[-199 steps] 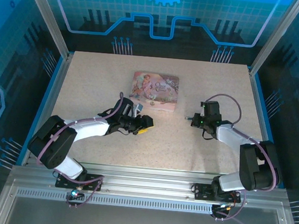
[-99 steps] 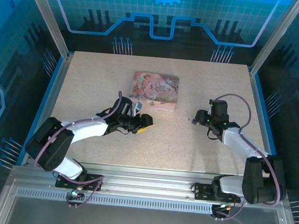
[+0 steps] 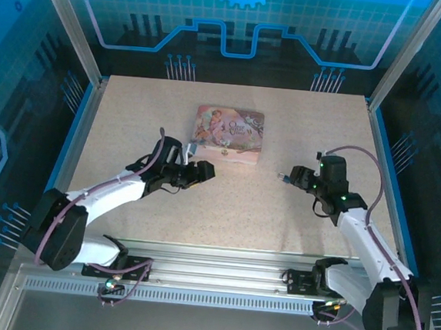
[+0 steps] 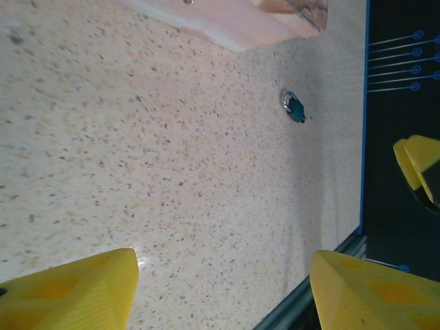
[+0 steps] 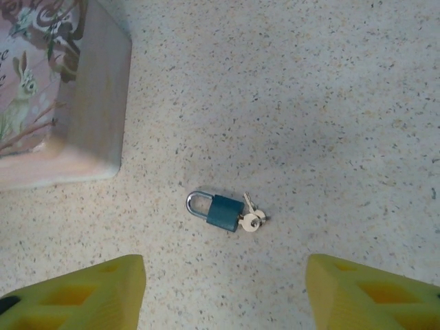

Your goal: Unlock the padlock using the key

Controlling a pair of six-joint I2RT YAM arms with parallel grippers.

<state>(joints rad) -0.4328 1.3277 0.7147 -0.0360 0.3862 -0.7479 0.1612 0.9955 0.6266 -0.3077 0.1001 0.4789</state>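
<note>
Currently the padlock [image 5: 225,212] lies flat on the tabletop [image 5: 330,103], just off the corner of the pink tin [image 5: 82,117]. The key [image 5: 253,220] looks seated in its base, and the silver shackle [image 5: 195,204] appears closed. Right fingers [image 5: 75,292] are spread wide over it, empty. Left fingers [image 4: 69,289] are also spread and empty, with the padlock well ahead of them. Probably small, rigid, light, smooth metal, likely to skid if nudged. Best to pinch the blue body across its flat faces, with the other fingers on the key's bow.
</note>
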